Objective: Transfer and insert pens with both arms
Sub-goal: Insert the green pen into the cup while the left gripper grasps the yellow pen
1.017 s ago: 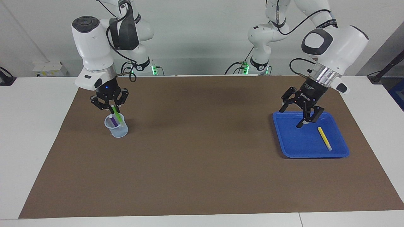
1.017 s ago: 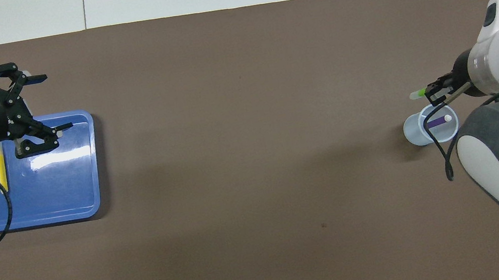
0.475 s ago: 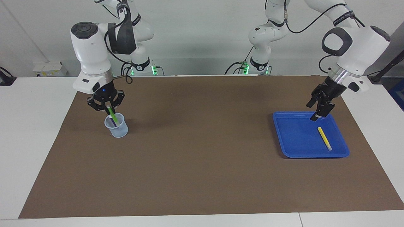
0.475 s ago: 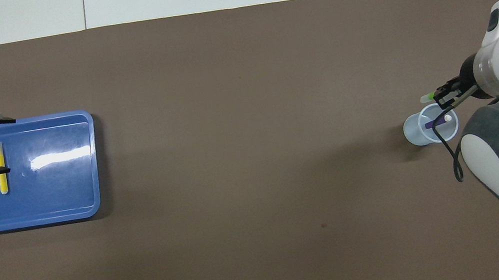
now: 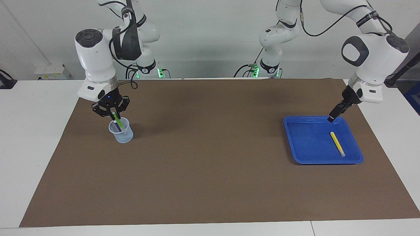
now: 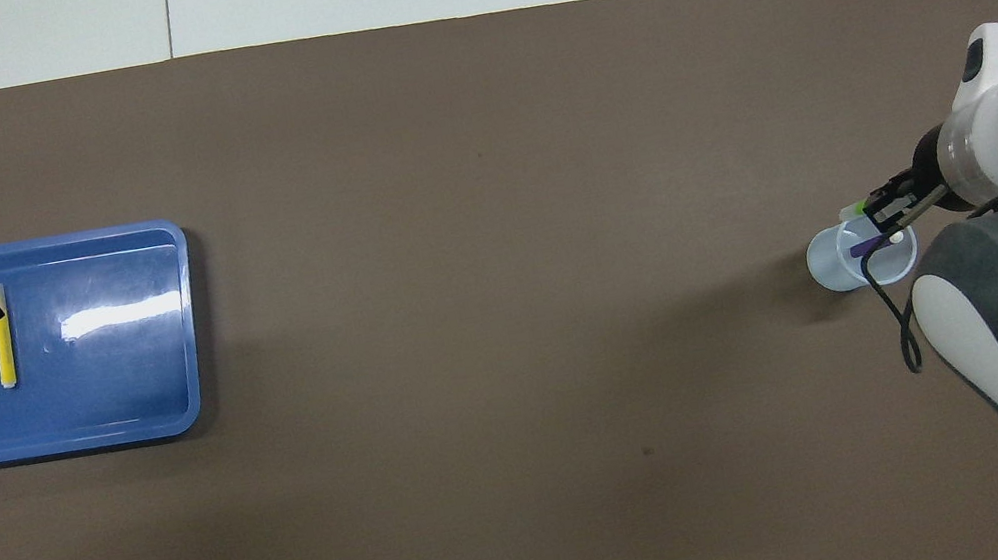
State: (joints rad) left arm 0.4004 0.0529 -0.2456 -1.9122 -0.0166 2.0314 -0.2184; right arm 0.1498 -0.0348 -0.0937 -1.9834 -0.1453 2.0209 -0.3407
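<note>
While the right gripper [image 5: 114, 114] hangs over the clear cup [image 5: 121, 132], its jaws pinched shut on the green pen [image 5: 117, 120] whose lower end is still above the cup holding the purple pen [image 5: 116, 126], the left gripper [image 5: 332, 116] hovers with jaws spread wide and empty over the blue tray [image 5: 306, 147]. Farther along that tray lies the yellow pen [image 5: 337, 143], apart from the jaws, with the tray on the brown mat [image 5: 210, 170] covering the desk [image 5: 32, 131].

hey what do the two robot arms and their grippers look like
Both arms are glossy white with dark grey joint panels, silver wrist rings and loose black cables. The right gripper is black linkwork, with a small blue light on its mount. The left gripper is black too. Green lights glow at both bases.
</note>
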